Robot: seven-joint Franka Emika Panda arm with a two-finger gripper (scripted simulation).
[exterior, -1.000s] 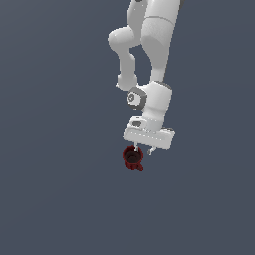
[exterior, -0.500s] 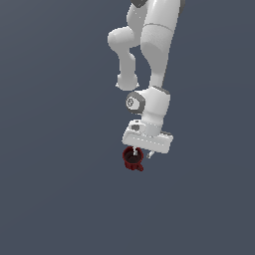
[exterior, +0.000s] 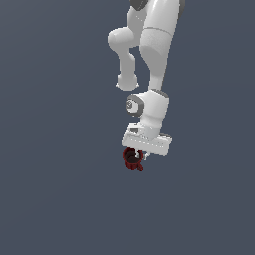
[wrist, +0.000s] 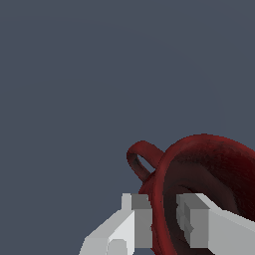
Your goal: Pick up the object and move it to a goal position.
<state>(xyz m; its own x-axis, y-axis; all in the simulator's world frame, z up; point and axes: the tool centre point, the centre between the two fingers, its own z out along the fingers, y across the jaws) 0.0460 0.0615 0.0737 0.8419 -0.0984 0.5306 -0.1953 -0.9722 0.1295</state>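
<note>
One white arm (exterior: 152, 74) reaches down at frame centre, its fingers (wrist: 191, 221) clamped on the rim of a dark red mug (exterior: 132, 158), loop handle (wrist: 141, 160) outward

The arm (exterior: 154, 55) is glossy white throughout, built of fat rounded links with smooth capsule-like shells. Dark grey bands show at the topmost joint. A round grey disc with a lighter centre sits on the side of the wrist joint (exterior: 133, 104). Below it a flat, wide white block forms the gripper (exterior: 142, 155) body. In the wrist view its fingers (wrist: 137, 219) are blocky, white with light grey faces.
</note>
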